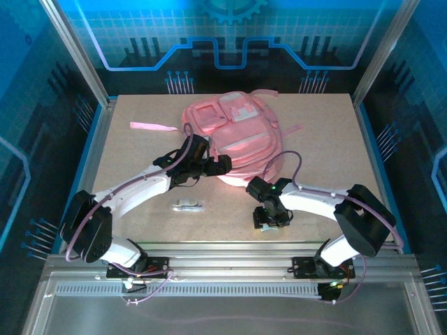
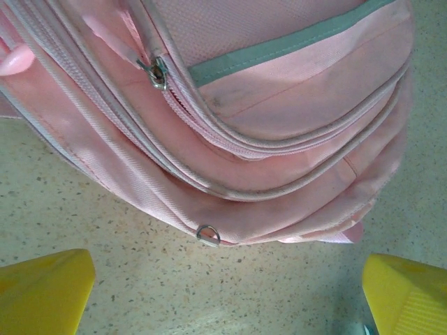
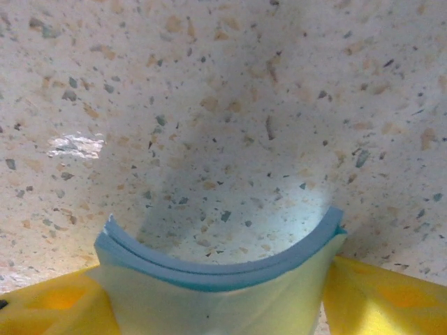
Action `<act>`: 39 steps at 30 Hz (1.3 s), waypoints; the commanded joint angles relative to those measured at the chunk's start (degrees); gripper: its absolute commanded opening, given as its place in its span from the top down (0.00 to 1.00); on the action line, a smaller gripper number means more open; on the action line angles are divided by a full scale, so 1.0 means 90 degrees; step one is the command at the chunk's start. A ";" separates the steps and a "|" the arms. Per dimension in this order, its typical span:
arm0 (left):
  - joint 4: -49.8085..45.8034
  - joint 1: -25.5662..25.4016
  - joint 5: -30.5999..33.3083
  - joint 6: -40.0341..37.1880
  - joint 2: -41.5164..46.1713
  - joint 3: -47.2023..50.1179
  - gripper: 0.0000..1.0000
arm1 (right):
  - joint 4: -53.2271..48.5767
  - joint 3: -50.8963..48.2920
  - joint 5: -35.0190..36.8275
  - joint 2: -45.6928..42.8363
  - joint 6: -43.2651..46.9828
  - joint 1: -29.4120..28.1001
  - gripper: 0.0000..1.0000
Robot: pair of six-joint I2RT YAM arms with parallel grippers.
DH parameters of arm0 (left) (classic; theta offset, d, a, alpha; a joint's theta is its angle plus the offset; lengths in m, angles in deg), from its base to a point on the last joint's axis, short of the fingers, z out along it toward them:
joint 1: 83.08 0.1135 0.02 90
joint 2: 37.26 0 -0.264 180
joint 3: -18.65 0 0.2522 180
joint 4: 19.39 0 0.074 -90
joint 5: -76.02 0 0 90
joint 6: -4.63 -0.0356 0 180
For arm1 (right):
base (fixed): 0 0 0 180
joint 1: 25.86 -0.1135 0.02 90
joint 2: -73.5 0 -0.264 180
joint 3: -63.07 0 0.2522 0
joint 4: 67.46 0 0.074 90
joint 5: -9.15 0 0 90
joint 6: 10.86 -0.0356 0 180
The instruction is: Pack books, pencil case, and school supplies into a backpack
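The pink backpack (image 1: 234,132) lies flat at the back middle of the table, its zippers closed on the side seen in the left wrist view (image 2: 279,118). My left gripper (image 1: 211,166) (image 2: 227,293) hovers open just off the backpack's near edge, its yellow fingers (image 2: 45,289) wide apart over bare table. My right gripper (image 1: 271,218) (image 3: 220,307) points down at the table near the front and is closing on the pale blue flat rectangle (image 3: 216,279), which bows into an arc between the fingers (image 3: 384,300). The books are out of view.
A small white-silver stick-like item (image 1: 188,206) lies on the table between the two arms. A flat pale pink strap lies left of the backpack. The speckled table (image 1: 321,139) ends in metal rails.
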 commanded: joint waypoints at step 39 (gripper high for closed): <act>-0.2226 -0.0791 0.0947 -0.4916 -0.4321 -0.5206 0.42 | 0.1131 0.0492 -0.1502 -0.2175 0.1489 0.5232 0.46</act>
